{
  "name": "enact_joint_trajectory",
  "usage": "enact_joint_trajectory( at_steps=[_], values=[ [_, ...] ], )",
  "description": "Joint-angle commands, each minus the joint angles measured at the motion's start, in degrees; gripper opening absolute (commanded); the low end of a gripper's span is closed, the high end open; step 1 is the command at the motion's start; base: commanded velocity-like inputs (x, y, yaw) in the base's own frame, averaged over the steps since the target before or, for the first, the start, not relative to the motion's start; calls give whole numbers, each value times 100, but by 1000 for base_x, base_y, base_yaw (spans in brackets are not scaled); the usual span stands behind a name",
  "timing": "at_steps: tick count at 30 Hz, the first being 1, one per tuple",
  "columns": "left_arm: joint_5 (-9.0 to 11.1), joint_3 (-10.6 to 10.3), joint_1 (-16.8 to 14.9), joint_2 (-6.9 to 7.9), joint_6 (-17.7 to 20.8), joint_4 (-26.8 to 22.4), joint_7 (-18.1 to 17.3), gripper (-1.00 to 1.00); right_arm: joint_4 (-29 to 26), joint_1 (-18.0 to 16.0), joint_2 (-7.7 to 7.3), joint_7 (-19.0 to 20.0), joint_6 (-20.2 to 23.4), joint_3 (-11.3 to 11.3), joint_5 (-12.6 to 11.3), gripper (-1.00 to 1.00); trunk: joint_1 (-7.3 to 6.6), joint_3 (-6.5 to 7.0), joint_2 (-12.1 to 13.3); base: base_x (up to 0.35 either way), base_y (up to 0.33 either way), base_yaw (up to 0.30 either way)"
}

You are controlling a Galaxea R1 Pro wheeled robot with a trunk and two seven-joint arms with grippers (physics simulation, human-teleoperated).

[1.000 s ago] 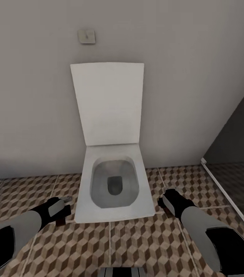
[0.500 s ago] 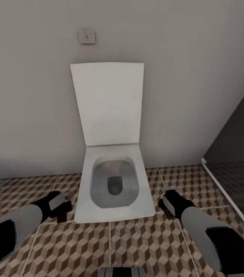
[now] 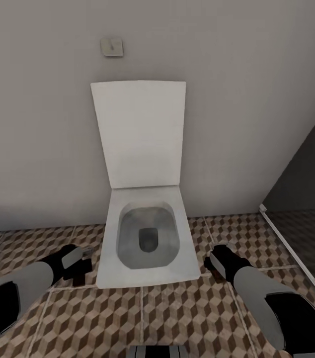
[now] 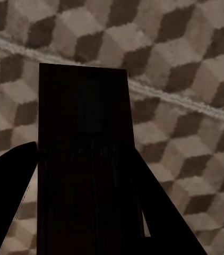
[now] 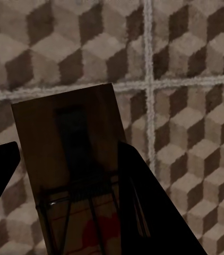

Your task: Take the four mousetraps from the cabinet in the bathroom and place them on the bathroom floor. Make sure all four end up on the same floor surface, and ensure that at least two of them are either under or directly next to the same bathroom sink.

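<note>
A dark brown mousetrap (image 4: 85, 159) is clamped between the fingers of my left gripper (image 3: 80, 271), low over the bathroom floor (image 3: 187, 318) just left of the toilet. In the head view its brown edge (image 3: 79, 279) peeks out under the hand. My right gripper (image 3: 212, 261) hangs right of the toilet, shut on a second mousetrap (image 5: 75, 159) with wire parts and a red patch. The cube-patterned tiles lie close beneath both traps. The cabinet and the sink are out of view.
A square white toilet (image 3: 145, 243) with its lid up stands against the grey wall between my two arms. A small wall plate (image 3: 112, 47) sits above it. A glass shower partition with a white frame (image 3: 296, 253) runs along the right.
My left gripper has slid slightly toward the toilet with its mousetrap. The right arm and the camera have stayed put.
</note>
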Motion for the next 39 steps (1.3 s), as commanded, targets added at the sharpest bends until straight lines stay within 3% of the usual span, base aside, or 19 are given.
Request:
enact_joint_trajectory(
  at_steps=[1,7,39],
  values=[
    [55,-23,-3,33,2,-24,48,-100,-13,-1,2,-13,41,46,-1,-100,-1,-5,-2,0,0,0],
    [64,-20,-4,83,3,-25,60,-100,-19,-1,6,-6,42,48,9,-100,-1,-5,-2,0,0,0],
    [68,-20,-4,56,16,-36,73,-100,-28,-1,6,37,42,51,11,-100,-1,-5,-2,0,0,0]
  ],
)
